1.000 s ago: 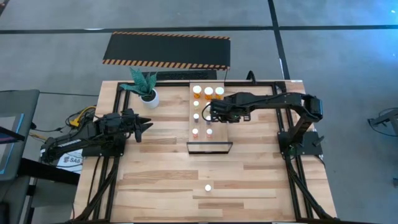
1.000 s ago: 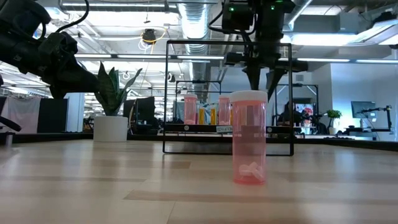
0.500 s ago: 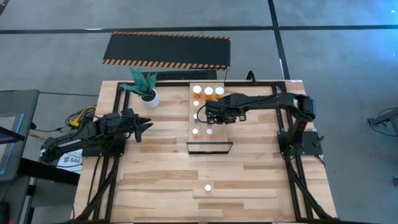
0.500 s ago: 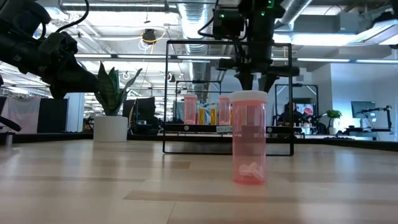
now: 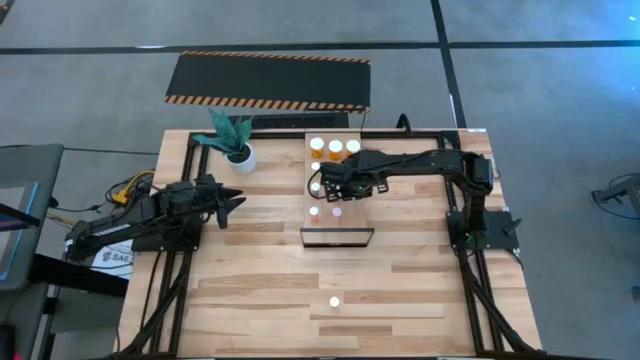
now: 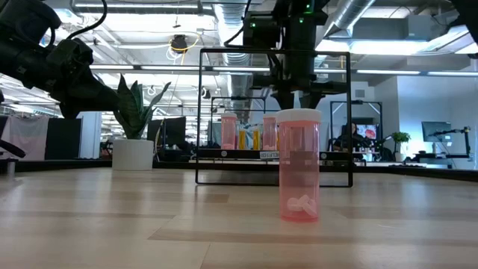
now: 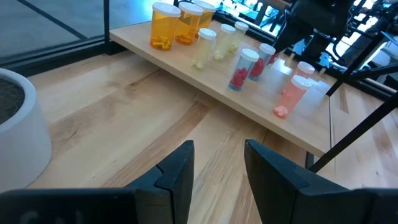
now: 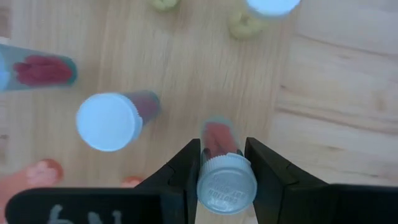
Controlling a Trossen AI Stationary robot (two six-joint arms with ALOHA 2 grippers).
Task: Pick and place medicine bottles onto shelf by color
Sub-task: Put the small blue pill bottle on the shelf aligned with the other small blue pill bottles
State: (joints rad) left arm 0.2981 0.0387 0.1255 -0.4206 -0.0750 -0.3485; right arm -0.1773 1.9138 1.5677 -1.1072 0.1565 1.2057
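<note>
One small bottle of red pills sits clamped between the fingers of the right end effector [image 5: 322,184], held above the shelf [image 5: 336,222], with other bottles [image 8: 111,121] standing just beside and below it. Well apart, the left end effector [image 5: 236,201] waits over the counter [image 5: 260,290], fingers slightly apart on nothing

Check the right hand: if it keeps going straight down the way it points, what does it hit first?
Probably bare board: the right hand, shut on a small white-capped bottle of red pills, points down at the pale wood shelf. Depth unclear.
</note>
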